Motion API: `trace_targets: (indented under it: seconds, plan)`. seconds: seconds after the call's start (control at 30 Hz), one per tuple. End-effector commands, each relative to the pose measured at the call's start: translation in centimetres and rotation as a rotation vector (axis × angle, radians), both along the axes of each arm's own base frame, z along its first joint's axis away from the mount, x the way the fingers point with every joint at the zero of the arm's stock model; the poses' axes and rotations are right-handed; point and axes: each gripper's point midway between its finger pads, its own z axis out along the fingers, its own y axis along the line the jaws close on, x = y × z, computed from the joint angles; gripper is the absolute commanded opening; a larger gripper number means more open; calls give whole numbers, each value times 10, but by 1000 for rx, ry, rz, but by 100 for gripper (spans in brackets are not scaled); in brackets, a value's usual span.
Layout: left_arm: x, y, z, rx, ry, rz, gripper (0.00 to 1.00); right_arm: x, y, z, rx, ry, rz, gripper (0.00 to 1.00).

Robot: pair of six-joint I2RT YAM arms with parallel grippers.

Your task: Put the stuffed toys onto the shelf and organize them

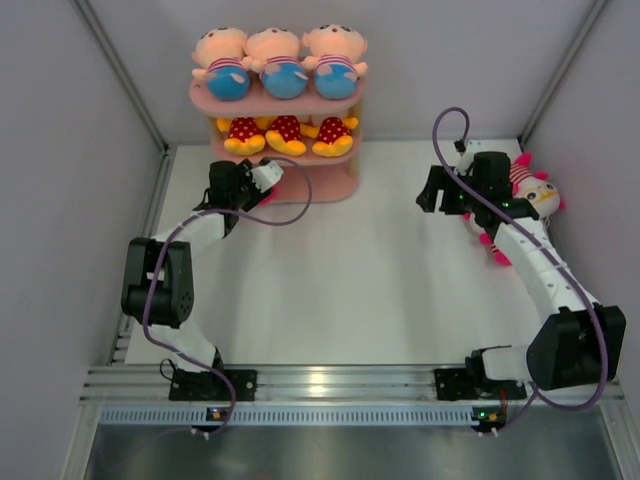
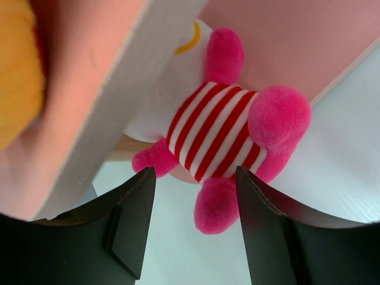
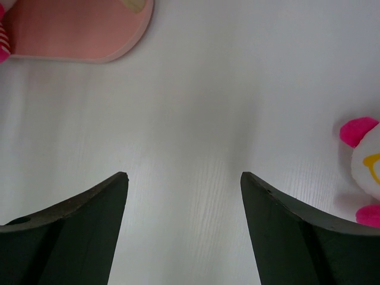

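The pink shelf (image 1: pixel 345 180) stands at the back. Three peach-headed dolls (image 1: pixel 284 62) sit on its top board, and three yellow-orange toys with red dotted bodies (image 1: pixel 287 133) sit on the middle board. My left gripper (image 1: pixel 258 185) is open at the left end of the bottom tier. In the left wrist view a red-striped toy (image 2: pixel 217 130) lies just beyond the left gripper (image 2: pixel 194 172), under a shelf board (image 2: pixel 113 101), with one pink foot between the jaws. My right gripper (image 1: pixel 440 190) is open and empty over bare table, as the right wrist view (image 3: pixel 184 175) shows.
Another white-faced, red-striped toy (image 1: pixel 535 190) lies at the far right by the wall, also at the right wrist view's edge (image 3: pixel 365 160). Pink limbs of one more toy (image 1: pixel 490 245) show under the right arm. The shelf's bottom board (image 3: pixel 77 29) shows at that view's top left.
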Motion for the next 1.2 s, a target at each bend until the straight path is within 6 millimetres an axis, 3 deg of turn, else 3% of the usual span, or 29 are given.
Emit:
trace_targets:
  seconds: [0.0,0.1,0.2,0.27,0.3,0.33,0.4,0.43,0.5,0.53,0.63,0.73,0.87,0.93,1.03,1.17]
  plan:
    - [5,-1,48,-30,-79,18,62,5,6,29,43,-83,12,77]
    - [-4,-6,52,-46,-55,4,63,1,-4,29,35,-81,-42,78]
    - [-14,-10,50,-61,-3,8,62,1,-23,15,57,-28,-122,80]
    - [-22,-14,50,-85,27,13,62,-1,-49,-4,116,35,-231,79]
    - [-28,-16,51,-92,51,13,62,-2,-68,-10,131,50,-298,80]
    - [-34,-17,50,-100,76,12,63,-3,-99,-15,141,56,-421,80]
    - [-42,-21,57,-128,91,9,62,-13,-129,-29,151,69,-542,80]
    - [-46,-22,58,-136,103,5,62,-14,-156,-25,177,30,-635,80]
    - [-57,-26,58,-146,132,-9,63,-25,-182,-30,192,12,-725,79]
    - [-62,-29,57,-142,144,-16,62,-30,-205,-29,192,-7,-795,79]
    - [-76,-31,58,-131,171,-24,62,-43,-239,-27,129,-7,-876,79]
    - [-89,-38,61,-126,191,-30,61,-59,-251,-35,122,52,-947,80]
    - [-109,-39,71,-138,217,-17,62,-91,-251,-50,172,36,-1054,80]
    - [-120,-37,69,-138,251,1,62,-97,-250,-57,176,33,-1067,81]
    - [-135,-36,69,-140,274,3,62,-86,-245,-68,221,25,-1022,80]
    - [-155,-36,70,-154,277,-3,62,-53,-248,-95,283,82,-940,77]
